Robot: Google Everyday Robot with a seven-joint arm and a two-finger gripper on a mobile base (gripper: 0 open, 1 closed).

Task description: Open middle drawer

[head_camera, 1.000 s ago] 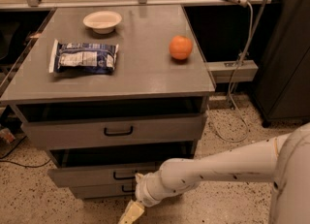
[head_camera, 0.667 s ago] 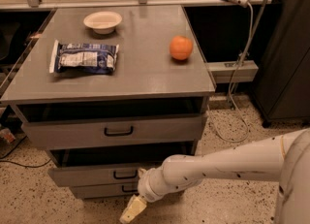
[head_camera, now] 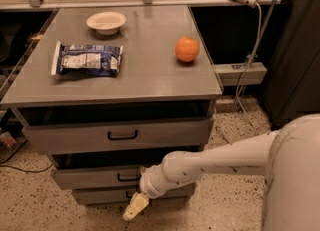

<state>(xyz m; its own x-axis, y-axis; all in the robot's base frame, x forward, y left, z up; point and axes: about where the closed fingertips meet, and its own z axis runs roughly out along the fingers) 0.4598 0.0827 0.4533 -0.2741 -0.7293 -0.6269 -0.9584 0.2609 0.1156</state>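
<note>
**Change:** your gripper point(head_camera: 135, 208) has moved left. It now hangs low before the bottom drawer point(head_camera: 100, 195), just below the black bar handle point(head_camera: 128, 177).
**Claw state:** open.
**Meaning:** probably pushing the middle drawer inward; the handle looks ungrasped and the drawer front has shifted inward a little.
**Item:** middle drawer point(head_camera: 90, 177), grey, directly beneath the top drawer point(head_camera: 75, 137).
**Facing:** front toward the camera.
**Long axis:** left to right, handle parallel; you would pull it toward the camera.

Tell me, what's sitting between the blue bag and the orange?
Nothing: the camera view shows only bare grey cabinet top between the bag and the orange. The gripper hangs low, by the bottom drawer.
</note>
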